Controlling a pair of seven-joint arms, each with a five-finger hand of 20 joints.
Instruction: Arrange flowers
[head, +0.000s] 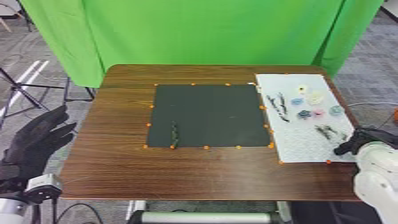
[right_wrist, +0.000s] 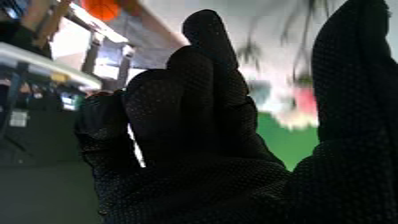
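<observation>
Presently: right hand (head: 362, 138), black fabric, fingers loosely extended, nothing gripped, at the near right of the white sheet (head: 306, 151); left hand (head: 34, 142), open and empty, left of the counter (head: 107, 172). Feathery grey-green sprigs (head: 331, 132), left and slightly beyond the right hand, the nearer one, axis slanting. Farther, rounded blossoms (head: 318, 113); thin dark twigs (head: 282, 107)

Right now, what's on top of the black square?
A thin green sprig lies on the black square, toward its near left corner. What's right under the sprig is covered, so I can't tell.
</observation>
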